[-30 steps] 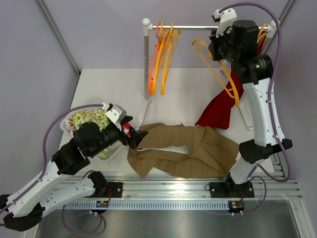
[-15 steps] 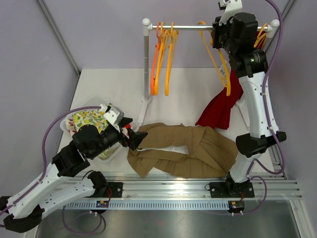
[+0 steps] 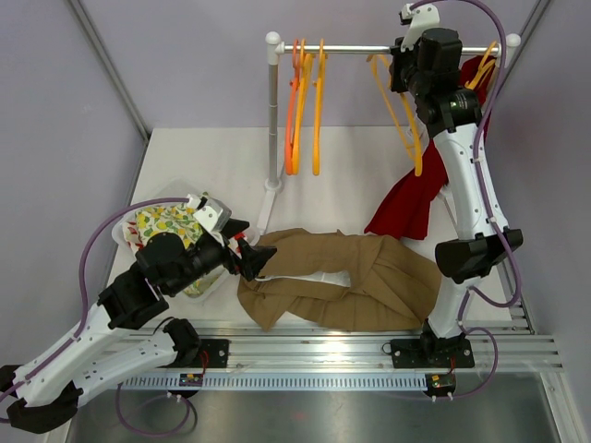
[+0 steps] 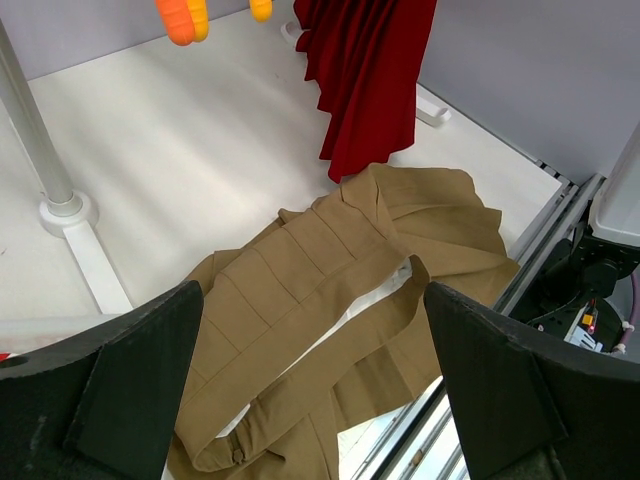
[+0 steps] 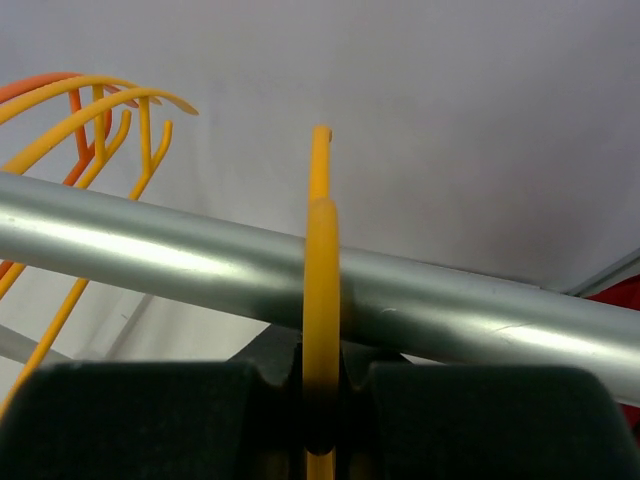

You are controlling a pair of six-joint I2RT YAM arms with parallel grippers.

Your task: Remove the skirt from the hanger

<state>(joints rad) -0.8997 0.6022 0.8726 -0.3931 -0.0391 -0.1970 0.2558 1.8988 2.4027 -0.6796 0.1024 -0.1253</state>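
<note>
Matt tan cloth skirt point(image 4: 300, 270), glossy yellow plastic hanger point(image 5: 320, 280), smooth brushed-metal rail point(image 5: 150, 255)

The skirt point(image 3: 342, 281) on the white table point(image 3: 203, 157) is plain tan, with a strip of white lining showing. The garment point(image 3: 416, 198) at far right is solid deep red. On the silver rail point(image 3: 355, 51), the left hangers point(image 3: 292, 138) are orange and amber, and the right hanger point(image 3: 417, 164) is yellow. The cloth point(image 3: 166, 226) at near left is white with a yellow-and-green fruit print. The walls point(image 3: 185, 55) are pale lilac.

Skirt point(image 3: 342, 281) on table point(image 3: 203, 157), before rack point(image 3: 271, 111)
</note>
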